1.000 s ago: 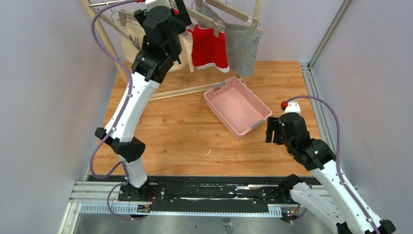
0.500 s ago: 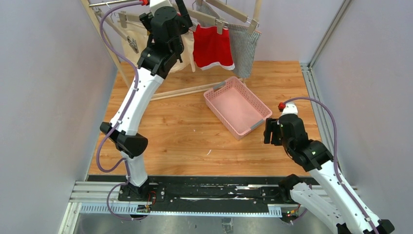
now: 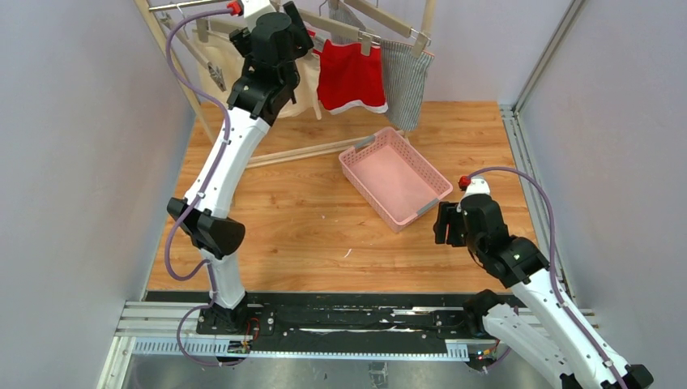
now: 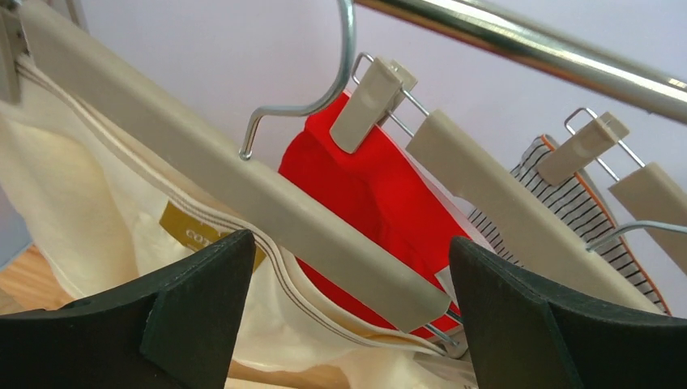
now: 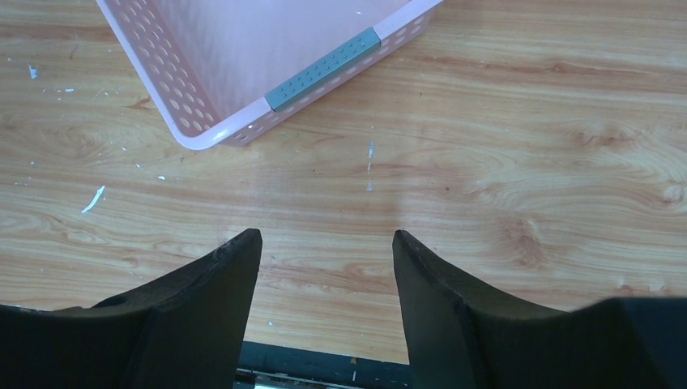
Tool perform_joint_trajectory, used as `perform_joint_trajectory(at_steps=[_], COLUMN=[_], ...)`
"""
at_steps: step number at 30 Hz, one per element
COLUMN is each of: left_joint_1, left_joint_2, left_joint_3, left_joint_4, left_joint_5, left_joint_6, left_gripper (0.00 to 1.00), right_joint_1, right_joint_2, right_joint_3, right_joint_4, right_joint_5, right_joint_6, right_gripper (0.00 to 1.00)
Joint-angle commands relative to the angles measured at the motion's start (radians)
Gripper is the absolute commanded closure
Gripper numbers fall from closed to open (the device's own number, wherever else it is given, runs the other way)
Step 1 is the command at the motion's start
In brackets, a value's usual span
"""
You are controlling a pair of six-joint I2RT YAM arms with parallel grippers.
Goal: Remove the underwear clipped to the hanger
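From above, the left arm reaches up to the rack at the far edge of the table [image 3: 308,219], its gripper [image 3: 300,34] among the hangers and mostly hidden by its own wrist (its state can't be read from here). The cream shorts [image 3: 306,87] hang just behind that wrist, the red shorts [image 3: 350,77] beside them and the striped shorts [image 3: 405,81] at the right end, all three clipped up. A pink basket [image 3: 350,166] sits at an angle on the wood, below the red pair. The right gripper [image 3: 444,224] hovers low near the basket's near corner, apart from it.

In the left wrist view, the left gripper [image 4: 352,247] is spread wide, holding nothing. A pale hanger bar [image 4: 243,178] runs slantwise between its fingers [image 4: 194,316], touching neither. The cream shorts [image 4: 81,211] hang from that bar, their tan label [image 4: 190,227] just above the left fingertip. The red shorts [image 4: 373,186] sit behind, pinched by a clip [image 4: 369,93] (the striped pair [image 4: 567,211] has a clip of its own). A metal rail [image 4: 526,40] crosses above.

In the right wrist view, the right gripper [image 5: 324,243] is released over bare table [image 5: 526,162], fingers [image 5: 211,308] parted. The basket's corner [image 5: 211,134] and grey handle [image 5: 324,69] lie just ahead.
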Motion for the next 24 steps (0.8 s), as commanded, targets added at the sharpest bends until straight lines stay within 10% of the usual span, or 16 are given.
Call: perform_joint_trajectory(at_steps=[1, 12, 18, 24], left_joint_1=[0.007, 0.019, 0.032, 0.047], left_joint_2=[-0.016, -0.154, -0.181, -0.182], left_joint_3=[-0.027, -0.205, -0.203, -0.196], left_joint_4=[-0.015, 0.062, 0.093, 0.092], left_joint_5=[-0.001, -0.061, -0.011, 0.02], left_joint_6=[-0.016, 0.041, 0.07, 0.086], left_gripper=[0.02, 0.01, 0.33, 0.45], right_joint_1=[-0.017, -0.016, -0.016, -0.016], right_joint_2=[-0.005, 0.015, 0.018, 0.039], right_joint_3=[-0.011, -0.015, -0.024, -0.025], right_joint_4=[0.028, 0.029, 0.028, 0.03], right_joint_5=[-0.025, -0.043, -0.06, -0.068], right_joint_6=[0.022, 0.032, 0.039, 0.041], right_gripper=[0.38, 0.41, 0.42, 0.45])
